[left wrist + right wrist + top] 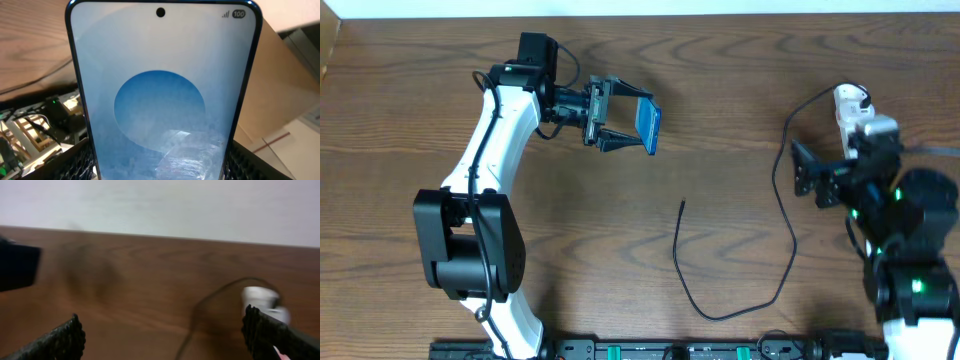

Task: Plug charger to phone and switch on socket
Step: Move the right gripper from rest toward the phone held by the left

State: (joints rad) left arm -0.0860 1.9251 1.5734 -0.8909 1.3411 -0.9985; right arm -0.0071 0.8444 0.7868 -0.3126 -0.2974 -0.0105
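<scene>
My left gripper (623, 117) is shut on the phone (649, 126) and holds it on edge above the table's back middle. In the left wrist view the phone's blue screen (160, 90) fills the frame between my fingers (75, 162). The charger's thin black cable (692, 296) lies on the table, with its plug tip (682, 203) free near the middle. It loops right and up to a white block (851, 102), the socket with the adapter, half hidden under my right arm. My right gripper (809, 177) stands open just left of that block, with nothing in it. The blurred right wrist view shows the white block (262, 300).
The wooden table (740, 70) ends at a pale wall along the back. A rail of black equipment (670, 350) runs along the front edge. Both arm bases stand at the front corners.
</scene>
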